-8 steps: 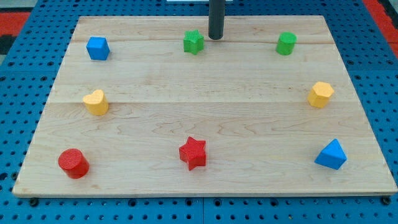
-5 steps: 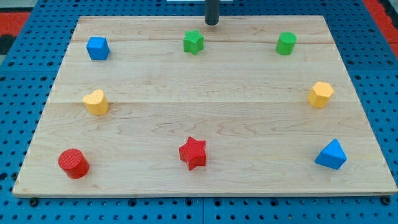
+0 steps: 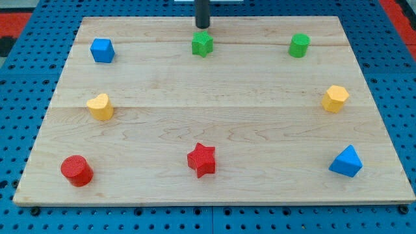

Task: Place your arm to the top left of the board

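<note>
Far left: blue block near the board's top-left corner, yellow heart-like block below it, red cylinder lowest. Centre: green star with my tip just above it, apparently not touching, close to the top edge; red star near the bottom. Right: green block, yellow block, blue pyramid. No jaws on the rod, nothing held. Judged mid-travel: next, a leftward slide along the top edge, stopping above the blue block without nudging it.
</note>
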Action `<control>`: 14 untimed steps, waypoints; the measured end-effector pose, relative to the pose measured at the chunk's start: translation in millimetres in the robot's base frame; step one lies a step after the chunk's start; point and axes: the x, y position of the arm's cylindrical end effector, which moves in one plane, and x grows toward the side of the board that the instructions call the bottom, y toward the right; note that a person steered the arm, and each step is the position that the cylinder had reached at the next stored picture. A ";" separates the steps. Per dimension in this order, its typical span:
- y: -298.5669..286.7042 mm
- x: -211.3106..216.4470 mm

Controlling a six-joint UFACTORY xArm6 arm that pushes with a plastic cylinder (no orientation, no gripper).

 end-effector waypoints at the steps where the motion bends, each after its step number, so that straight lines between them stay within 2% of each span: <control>1: 0.0 0.0; 2: 0.0 7.7; 4: 0.0 95.1; 5: 0.0 95.1; 6: -26.9 118.8; 8: -29.5 131.8; 9: -44.0 90.7; 11: -162.1 -18.4; 13: -197.8 -23.2; 14: -285.9 -16.0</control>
